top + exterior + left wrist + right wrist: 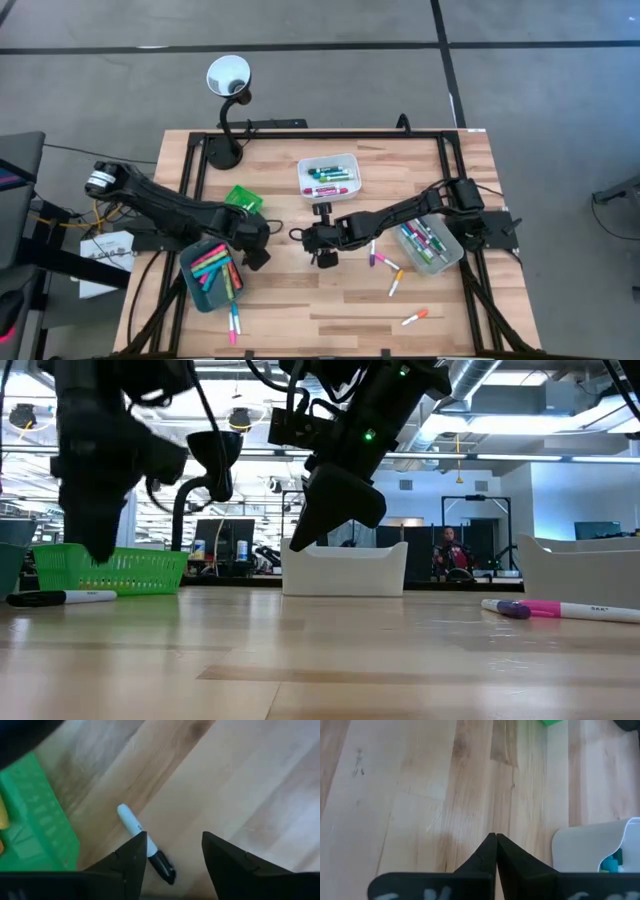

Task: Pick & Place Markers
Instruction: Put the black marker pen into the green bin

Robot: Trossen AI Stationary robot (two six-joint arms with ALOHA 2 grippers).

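Observation:
A marker with a white barrel and a black cap (131, 821) lies flat on the wooden table beside the green tray (35, 825). My left gripper (175, 837) hangs open over it, pointing steeply down, and one finger covers the marker's middle; it also shows in the high view (258, 245). At the table's middle, my right gripper (324, 255) is shut and slants down above bare wood (496, 836). Other markers fill the teal tray (213, 272), the white tray (328, 175) and the clear grey tray (430, 245).
Loose markers lie on the wood right of the middle (380, 260), farther toward the near edge (415, 317) and below the teal tray (234, 322). A black gooseneck lamp (228, 78) stands at the far left. A pink and purple marker (560, 608) lies at the right in the low view.

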